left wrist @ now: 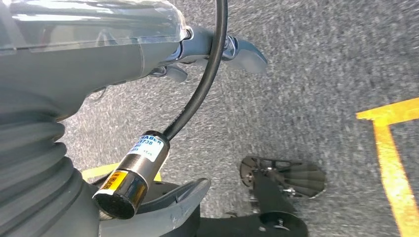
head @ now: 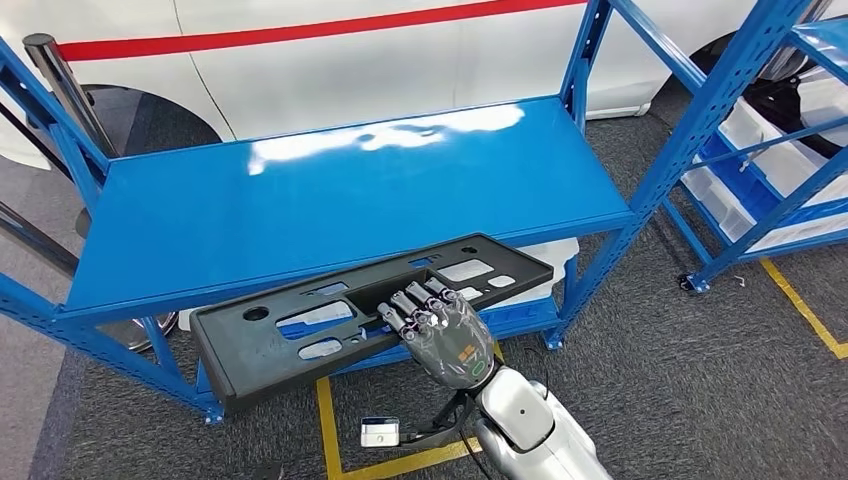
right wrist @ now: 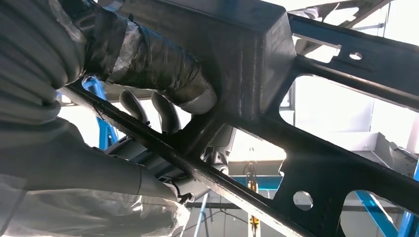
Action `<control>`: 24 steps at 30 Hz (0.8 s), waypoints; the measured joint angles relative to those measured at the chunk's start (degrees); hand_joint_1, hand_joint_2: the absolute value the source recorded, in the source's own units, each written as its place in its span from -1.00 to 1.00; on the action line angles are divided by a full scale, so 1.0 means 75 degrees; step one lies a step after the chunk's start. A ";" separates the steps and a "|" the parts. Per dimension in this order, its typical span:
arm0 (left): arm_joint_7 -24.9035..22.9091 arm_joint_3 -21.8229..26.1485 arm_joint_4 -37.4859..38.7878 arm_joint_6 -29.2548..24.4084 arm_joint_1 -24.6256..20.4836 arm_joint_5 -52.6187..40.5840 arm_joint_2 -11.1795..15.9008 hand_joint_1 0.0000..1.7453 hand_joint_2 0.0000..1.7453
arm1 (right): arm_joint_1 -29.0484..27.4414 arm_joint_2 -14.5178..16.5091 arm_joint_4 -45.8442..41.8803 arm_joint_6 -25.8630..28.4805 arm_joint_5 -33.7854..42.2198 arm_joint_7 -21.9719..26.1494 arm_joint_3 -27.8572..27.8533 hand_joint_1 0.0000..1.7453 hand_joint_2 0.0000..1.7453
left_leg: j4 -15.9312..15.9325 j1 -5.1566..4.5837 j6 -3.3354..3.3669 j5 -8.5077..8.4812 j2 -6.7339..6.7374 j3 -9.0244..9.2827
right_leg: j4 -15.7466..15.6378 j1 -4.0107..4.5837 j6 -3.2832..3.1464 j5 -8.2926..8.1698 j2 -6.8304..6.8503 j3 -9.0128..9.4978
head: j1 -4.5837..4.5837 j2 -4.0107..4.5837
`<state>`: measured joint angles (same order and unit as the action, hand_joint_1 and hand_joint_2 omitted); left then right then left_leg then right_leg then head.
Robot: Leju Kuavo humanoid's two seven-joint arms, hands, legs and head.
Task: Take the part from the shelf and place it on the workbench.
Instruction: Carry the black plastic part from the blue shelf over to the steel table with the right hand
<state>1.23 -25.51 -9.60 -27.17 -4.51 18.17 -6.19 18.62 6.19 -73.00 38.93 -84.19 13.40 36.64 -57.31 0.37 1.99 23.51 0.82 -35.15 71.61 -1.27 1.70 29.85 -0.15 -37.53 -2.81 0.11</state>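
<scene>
A blue steel counter [head: 340, 200] is seen standing in front of a white vehicle with a red stripe [head: 300, 60], its glossy top bare and catching the ceiling lights. A second blue rack [head: 770, 150] holding pale bins [head: 770, 170] is set well apart to the right. Just in front of the counter's near edge, a long black plastic panel [head: 350, 310] pierced with cut-outs and round holes is held roughly level, above the grey carpet and yellow floor tape [head: 330, 420]. The panel is carried near its middle, presumably so that its length balances on one arm. The right hand [head: 445, 325] is closed on it: fingers are laid over the top face and hooked into a central opening, while in the right wrist view the thumb [right wrist: 163, 74] is pressed up against the ribbed underside. The left hand [left wrist: 217, 49] is seen hanging over the carpet with nothing in it; how far its fingers are spread cannot be told. The part is judged not yet placed, a move back from the counter coming next.
</scene>
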 joint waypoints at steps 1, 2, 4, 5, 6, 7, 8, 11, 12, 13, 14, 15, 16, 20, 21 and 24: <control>-0.0005 0.0000 0.0000 -0.0001 -0.0002 0.0003 0.0001 -1.00 1.00 | 0.0012 0.0000 0.0000 0.0000 -0.0006 -0.0002 -0.0001 1.00 1.00 | -0.0095 0.0008 -0.0037 -0.0031 0.0000 -0.0124 | -0.0478 -0.0020 0.0023 -0.0046 0.0007 0.0361 | -0.0001 0.0000; -0.0012 0.0000 0.0000 -0.0003 -0.0004 0.0003 0.0001 -1.00 1.00 | 0.0022 0.0003 -0.0002 0.0000 -0.0013 -0.0008 -0.0001 1.00 1.00 | -0.0187 0.0008 -0.0079 -0.0057 -0.0004 -0.0225 | -0.0914 -0.0012 0.0005 -0.0027 0.0004 0.0661 | 0.0004 0.0000; -0.0028 -0.0001 0.0000 -0.0014 -0.0002 0.0003 0.0001 -1.00 1.00 | 0.0037 0.0009 -0.0007 0.0000 -0.0030 -0.0037 -0.0003 1.00 1.00 | -0.0301 -0.0003 -0.0176 -0.0136 -0.0014 -0.0344 | -0.1410 0.0026 -0.0089 0.0125 -0.0011 0.0926 | 0.0008 0.0000; -0.0036 -0.0004 0.0000 -0.0020 0.0004 0.0002 0.0001 -1.00 1.00 | 0.0036 0.0012 -0.0012 0.0000 -0.0035 -0.0058 -0.0004 1.00 1.00 | -0.0305 0.0000 -0.0230 -0.0195 -0.0019 -0.0365 | -0.1433 0.0052 -0.0174 0.0090 -0.0021 0.0899 | 0.0006 0.0000; -0.0041 -0.0009 0.0002 -0.0028 0.0013 0.0001 0.0004 -1.00 1.00 | 0.0039 0.0012 -0.0015 0.0000 -0.0038 -0.0075 -0.0004 1.00 1.00 | -0.0299 0.0013 -0.0282 -0.0245 -0.0027 -0.0391 | -0.1453 0.0044 -0.0251 0.0030 -0.0015 0.0842 | 0.0001 0.0000; -0.0047 -0.0020 0.0004 -0.0037 0.0020 0.0000 0.0008 -1.00 1.00 | 0.0044 0.0014 -0.0018 0.0000 -0.0039 -0.0087 -0.0004 1.00 1.00 | -0.0328 0.0030 -0.0328 -0.0203 -0.0037 -0.0441 | -0.1466 0.0039 -0.0330 -0.0050 -0.0005 0.0782 | 0.0002 0.0000; -0.0050 -0.0031 0.0007 -0.0046 0.0030 -0.0001 0.0012 -1.00 1.00 | 0.0048 0.0017 -0.0023 0.0000 -0.0033 -0.0093 -0.0004 1.00 1.00 | -0.0458 0.0045 -0.0371 -0.0013 -0.0046 -0.0518 | -0.1492 0.0026 -0.0404 -0.0147 0.0008 0.0702 | 0.0004 0.0000; -0.0048 -0.0055 0.0009 -0.0060 0.0034 -0.0004 0.0015 -1.00 1.00 | 0.0057 0.0028 -0.0026 0.0000 0.0003 -0.0087 -0.0006 1.00 1.00 | -0.1611 0.0072 -0.0475 0.1097 -0.0059 -0.0821 | -0.1513 0.0018 -0.0500 -0.0456 0.0026 0.0357 | 0.0018 0.0000; -0.0047 -0.0059 0.0009 -0.0061 0.0031 -0.0004 0.0015 -1.00 1.00 | 0.0057 0.0028 -0.0021 0.0000 0.0023 -0.0075 -0.0007 1.00 1.00 | -0.2033 0.0076 -0.0495 0.1303 -0.0059 -0.0863 | -0.1507 0.0023 -0.0499 -0.0553 0.0028 0.0227 | 0.0018 0.0000; -0.0044 -0.0062 0.0009 -0.0061 0.0029 -0.0002 0.0015 -1.00 1.00 | 0.0057 0.0028 -0.0009 0.0000 0.0047 -0.0058 -0.0007 1.00 1.00 | -0.2281 0.0077 -0.0503 0.1317 -0.0060 -0.0814 | -0.1499 0.0027 -0.0492 -0.0646 0.0030 0.0100 | 0.0018 0.0000; -0.0043 -0.0064 0.0009 -0.0061 0.0029 0.0001 0.0015 -1.00 1.00 | 0.0057 0.0027 0.0007 0.0000 0.0073 -0.0037 -0.0007 1.00 1.00 | -0.2297 0.0077 -0.0498 0.1178 -0.0060 -0.0646 | -0.1493 0.0030 -0.0480 -0.0740 0.0032 -0.0025 | 0.0019 0.0000; -0.0042 -0.0064 0.0009 -0.0061 0.0026 0.0003 0.0015 -1.00 1.00 | 0.0059 0.0027 0.0025 0.0000 0.0102 -0.0015 -0.0007 1.00 1.00 | -0.2041 0.0076 -0.0478 0.0971 -0.0061 -0.0341 | -0.1490 0.0031 -0.0462 -0.0831 0.0031 -0.0136 | 0.0019 0.0000; -0.0042 -0.0064 0.0009 -0.0061 0.0016 0.0006 0.0016 -1.00 1.00 | 0.0068 0.0027 0.0042 0.0000 0.0134 0.0004 -0.0007 1.00 1.00 | -0.1576 0.0073 -0.0443 0.0830 -0.0066 0.0076 | -0.1487 0.0030 -0.0440 -0.0923 0.0029 -0.0229 | 0.0019 0.0000; -0.0042 -0.0066 0.0009 -0.0066 -0.0039 0.0011 0.0023 -1.00 1.00 | 0.0152 0.0037 0.0094 0.0000 0.0228 0.0058 -0.0007 1.00 1.00 | 0.0040 -0.0013 -0.0291 0.1001 -0.0099 0.1141 | -0.1577 0.0035 -0.0261 -0.1273 0.0031 -0.0350 | 0.0021 0.0000; -0.0049 -0.0067 0.0009 -0.0067 -0.0032 0.0013 0.0023 -1.00 1.00 | 0.0170 0.0035 0.0117 0.0000 0.0238 0.0071 -0.0007 1.00 1.00 | 0.0054 -0.0016 -0.0251 0.0922 -0.0101 0.1087 | -0.1638 0.0035 -0.0205 -0.1363 0.0031 -0.0338 | 0.0021 0.0000; -0.0087 -0.0067 0.0009 -0.0075 -0.0022 0.0031 0.0023 -1.00 1.00 | 0.0206 0.0023 0.0207 0.0000 0.0245 0.0118 -0.0007 1.00 1.00 | 0.0157 0.0020 -0.0067 0.0582 -0.0046 0.0854 | -0.1342 0.0027 -0.0120 -0.0888 0.0016 -0.0509 | 0.0022 0.0000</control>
<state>0.57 -26.01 -9.53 -27.73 -4.67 18.40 -6.02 20.16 6.36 -71.45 38.93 -82.35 14.28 36.59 -56.13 0.51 1.49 27.87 0.47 -28.75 61.55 -1.06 0.80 23.19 -0.03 -41.35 -2.64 0.11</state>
